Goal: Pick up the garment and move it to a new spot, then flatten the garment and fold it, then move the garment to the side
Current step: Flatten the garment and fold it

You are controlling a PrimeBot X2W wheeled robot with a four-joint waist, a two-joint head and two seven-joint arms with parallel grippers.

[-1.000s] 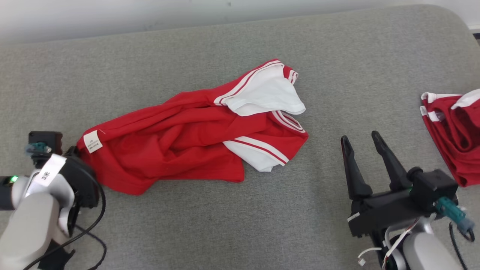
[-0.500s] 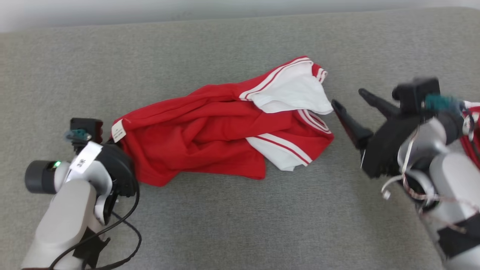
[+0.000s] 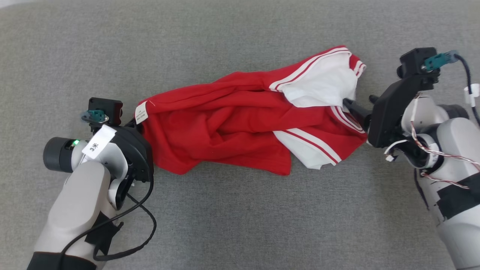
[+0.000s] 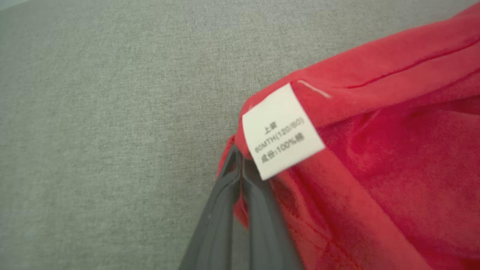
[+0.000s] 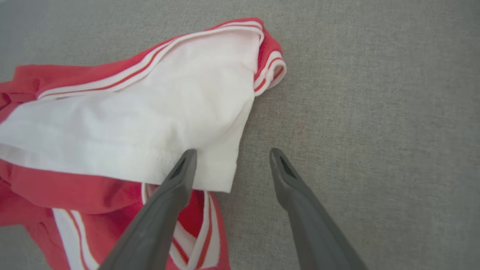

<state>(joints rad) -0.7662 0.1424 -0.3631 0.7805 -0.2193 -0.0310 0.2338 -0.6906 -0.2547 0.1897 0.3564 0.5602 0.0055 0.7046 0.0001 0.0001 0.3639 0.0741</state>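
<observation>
In the left wrist view the garment (image 4: 375, 150) runs off the right and bottom edges. The tips of the left gripper (image 4: 238, 157) are buried in a red fold beneath the label (image 4: 281, 131), whose print is soft and only partly legible. In the right wrist view the garment is cut by the left and bottom edges, and one finger of the right gripper (image 5: 232, 153) covers part of the white hem. In the head view the label's text is too small to read, and the left forearm (image 3: 75, 210) and right forearm (image 3: 457, 213) leave the bottom edge.
</observation>
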